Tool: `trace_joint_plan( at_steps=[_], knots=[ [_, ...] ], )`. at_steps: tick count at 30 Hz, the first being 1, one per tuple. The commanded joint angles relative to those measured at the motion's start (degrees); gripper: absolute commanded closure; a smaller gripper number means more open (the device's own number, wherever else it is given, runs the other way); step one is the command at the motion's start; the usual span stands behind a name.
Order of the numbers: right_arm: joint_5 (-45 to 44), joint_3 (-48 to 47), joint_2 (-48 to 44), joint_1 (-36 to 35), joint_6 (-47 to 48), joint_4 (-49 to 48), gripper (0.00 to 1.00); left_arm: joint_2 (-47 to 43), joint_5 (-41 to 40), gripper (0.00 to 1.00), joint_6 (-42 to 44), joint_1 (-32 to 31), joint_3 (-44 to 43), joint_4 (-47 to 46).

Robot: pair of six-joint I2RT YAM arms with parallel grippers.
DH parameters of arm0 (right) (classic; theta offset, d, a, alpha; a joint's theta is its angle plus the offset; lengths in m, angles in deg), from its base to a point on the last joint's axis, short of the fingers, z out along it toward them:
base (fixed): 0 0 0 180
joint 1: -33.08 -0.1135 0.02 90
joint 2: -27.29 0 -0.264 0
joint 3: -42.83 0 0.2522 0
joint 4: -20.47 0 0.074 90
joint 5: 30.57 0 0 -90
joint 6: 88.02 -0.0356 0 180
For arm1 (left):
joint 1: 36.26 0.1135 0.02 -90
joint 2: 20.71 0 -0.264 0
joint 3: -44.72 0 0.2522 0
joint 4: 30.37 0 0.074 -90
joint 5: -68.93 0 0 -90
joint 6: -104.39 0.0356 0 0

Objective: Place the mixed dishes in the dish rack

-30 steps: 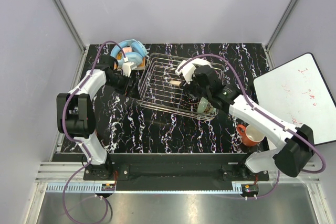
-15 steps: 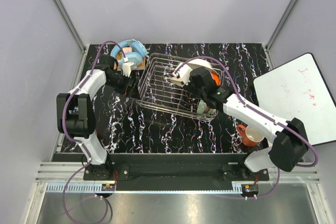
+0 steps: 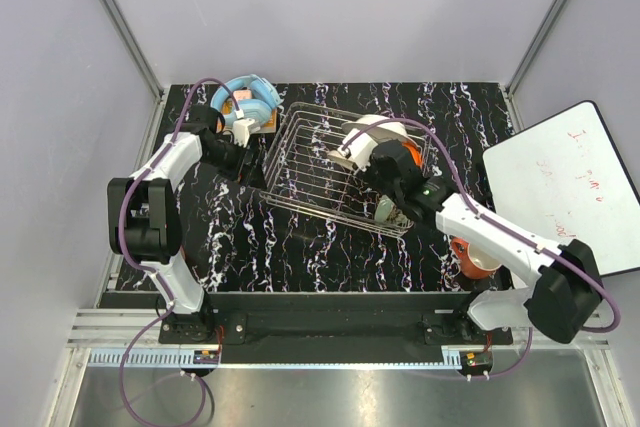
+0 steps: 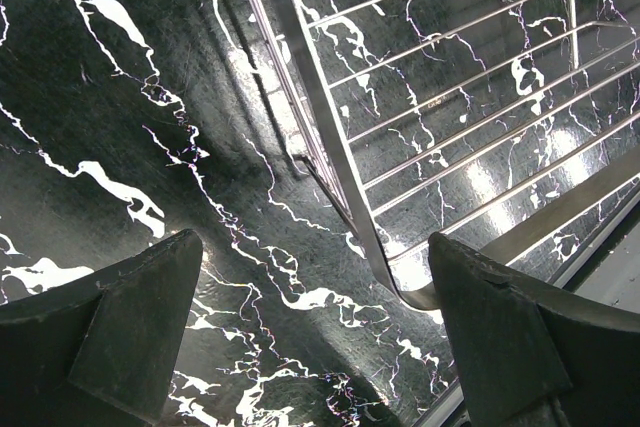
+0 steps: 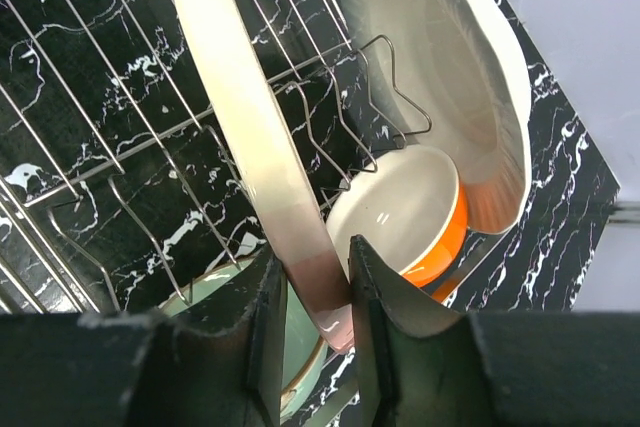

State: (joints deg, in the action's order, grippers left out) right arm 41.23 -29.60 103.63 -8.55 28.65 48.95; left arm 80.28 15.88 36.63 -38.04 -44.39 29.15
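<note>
A glossy pink-and-cream plate (image 5: pixel 245 137) is being clamped by its rim in the right tool (image 5: pixel 310 282), upright on edge within the silver wire dish rack (image 3: pixel 300 172), facing a white plate (image 5: pixel 440 67); the left tool (image 4: pixel 314 247) is being held open, empty.

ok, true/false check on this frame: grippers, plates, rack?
1. The right gripper is shut on the pink-and-cream plate at its rim. True.
2. The left gripper holds a bowl. False: it is open and empty, at a corner of the dish rack.
3. The blue headphones lie in the rack. False: they are on the table, outside its far left corner.
4. A white plate stands on edge in the rack. True.
</note>
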Motion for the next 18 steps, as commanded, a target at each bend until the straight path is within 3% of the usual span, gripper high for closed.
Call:
trace_joint_plan(
  at_steps=[1, 7, 13, 18],
  knots=[
    [-5.0, 3.1, -3.6, -0.3, -4.7, 4.2, 0.76, -1.9, 0.4, 0.01, 0.9, 0.3, -1.2, 0.2],
    [-7.8, 5.9, -6.4, 0.1, -6.5, 5.1, 0.64, -2.2, 0.4, 0.01, 1.1, 0.3, -0.9, 0.3],
    [-9.2, 7.5, -8.0, 0.1, -11.1, 7.2, 0.28, -2.0, 0.2, 0.01, 1.1, 0.3, -0.8, 0.3],
    [-9.2, 6.2, -9.4, 0.1, -12.8, 8.0, 0.22, -1.5, 0.2, 0.01, 1.2, 0.3, -1.0, 0.2]
  ],
)
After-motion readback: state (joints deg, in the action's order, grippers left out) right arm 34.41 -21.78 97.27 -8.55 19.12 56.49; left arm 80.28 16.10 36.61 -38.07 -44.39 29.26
